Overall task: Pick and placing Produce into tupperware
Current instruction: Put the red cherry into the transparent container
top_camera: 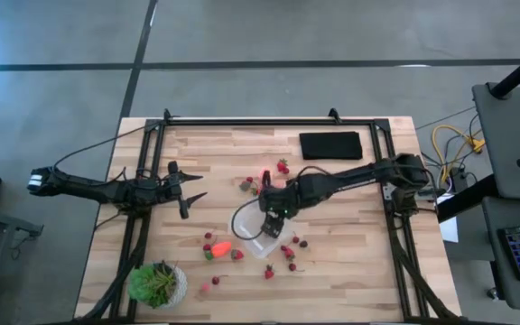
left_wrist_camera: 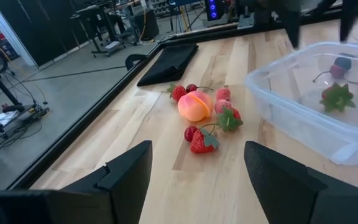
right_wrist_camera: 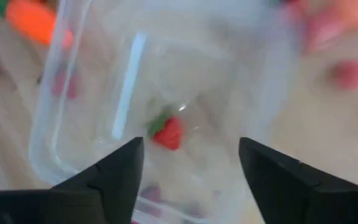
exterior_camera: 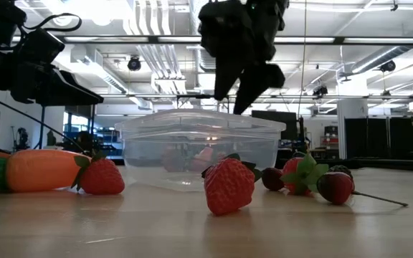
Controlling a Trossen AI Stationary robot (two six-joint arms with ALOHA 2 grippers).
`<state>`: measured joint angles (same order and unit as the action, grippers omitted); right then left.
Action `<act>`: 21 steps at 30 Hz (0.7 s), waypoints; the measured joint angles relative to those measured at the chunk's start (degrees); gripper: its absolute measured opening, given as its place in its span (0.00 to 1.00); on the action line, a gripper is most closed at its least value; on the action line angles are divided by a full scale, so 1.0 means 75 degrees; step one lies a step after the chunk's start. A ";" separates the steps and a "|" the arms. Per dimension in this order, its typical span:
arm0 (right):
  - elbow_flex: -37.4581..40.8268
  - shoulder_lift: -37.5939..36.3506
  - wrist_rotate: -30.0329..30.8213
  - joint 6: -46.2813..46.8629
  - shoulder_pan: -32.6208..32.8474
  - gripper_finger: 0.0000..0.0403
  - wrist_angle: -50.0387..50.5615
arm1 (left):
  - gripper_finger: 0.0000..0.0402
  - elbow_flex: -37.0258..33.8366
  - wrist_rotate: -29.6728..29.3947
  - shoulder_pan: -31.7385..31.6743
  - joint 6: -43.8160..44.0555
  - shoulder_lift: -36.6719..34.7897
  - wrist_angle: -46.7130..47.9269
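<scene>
One strawberry lay in tupperware under empty, wide-open right gripper; carrot, peach, scattered berries remained outside; left gripper idle, spread, far left.

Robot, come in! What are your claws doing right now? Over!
Right claw open above the tupperware, strawberry inside. Left claw open, waiting off to the side. Carrot and berries on the table. Nothing blocking.

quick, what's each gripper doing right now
Left gripper: open, empty, left of the container.
Right gripper: open, empty, above the container.
</scene>
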<state>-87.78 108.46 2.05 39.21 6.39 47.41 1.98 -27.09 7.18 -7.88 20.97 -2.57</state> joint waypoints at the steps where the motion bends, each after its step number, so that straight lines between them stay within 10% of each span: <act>1: -0.0115 -0.0030 0.0301 0.0023 -0.0107 0.67 0.0311 | 0.60 0.0000 0.0003 0.0003 0.0001 -0.0003 0.0005; 21: 0.0038 0.0707 -0.0384 -0.1108 -0.3419 0.62 0.1032 | 0.60 0.0000 0.0000 0.0003 0.0002 -0.0001 0.0006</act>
<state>-87.50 113.76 -0.83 30.90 -19.25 55.15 1.98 -27.09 7.20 -7.86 20.97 -2.52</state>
